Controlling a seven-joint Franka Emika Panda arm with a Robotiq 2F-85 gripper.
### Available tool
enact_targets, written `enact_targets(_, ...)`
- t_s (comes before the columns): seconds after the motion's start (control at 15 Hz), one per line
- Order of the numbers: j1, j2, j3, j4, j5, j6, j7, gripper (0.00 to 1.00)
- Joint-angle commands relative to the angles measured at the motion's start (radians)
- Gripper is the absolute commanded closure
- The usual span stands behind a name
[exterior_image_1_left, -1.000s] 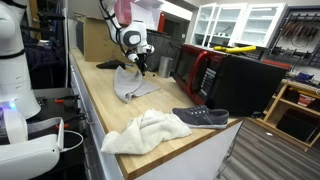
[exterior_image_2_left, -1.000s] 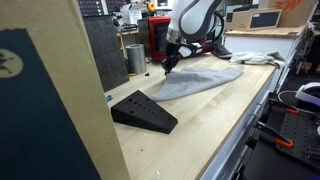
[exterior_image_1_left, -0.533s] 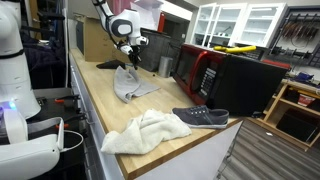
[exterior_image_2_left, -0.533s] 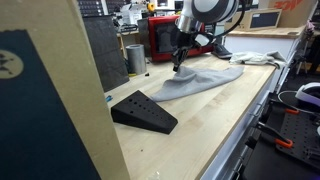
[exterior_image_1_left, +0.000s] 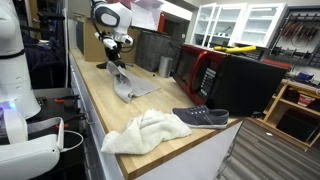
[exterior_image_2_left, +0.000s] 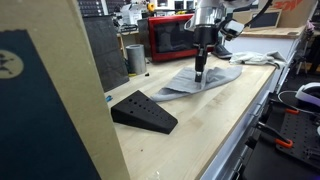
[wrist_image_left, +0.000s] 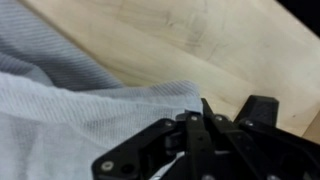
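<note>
your gripper (exterior_image_2_left: 200, 73), pinched shut on the grey cloth (exterior_image_2_left: 185, 88) edge, is now further along the bench (exterior_image_2_left: 200, 130); cloth doubles over.

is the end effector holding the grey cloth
Yes, in the wrist view the shut end effector pinches the edge of the cloth.

The claw (exterior_image_1_left: 117, 63) stood over the counter (exterior_image_1_left: 92, 104), its tip at the folded edge of the cloth (exterior_image_1_left: 135, 86) that lay spread on the counter beneath it. Well apart from the claw, toward the counter's end, a towel (exterior_image_1_left: 148, 131) lay just beside a shoe (exterior_image_1_left: 201, 117). Behind the claw stood a microwave (exterior_image_2_left: 170, 38). A wedge block (exterior_image_2_left: 143, 112) lay before it, apart from the cloth.
</note>
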Motion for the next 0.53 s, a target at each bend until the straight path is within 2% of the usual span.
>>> enact_targets(0.0,0.071,-0.091,-0.028,-0.021,0.046,-0.209,-0.059,0.99)
enact_targets(0.2,0.114,-0.104,-0.031,0.001,0.060,-0.421,-0.072,0.99)
enact_targets(0.27,0.124,-0.107,-0.032,0.007,0.063,-0.489,-0.078,0.77)
enact_targets(0.47,0.133,-0.088,-0.039,0.049,0.068,-0.688,-0.124,0.54)
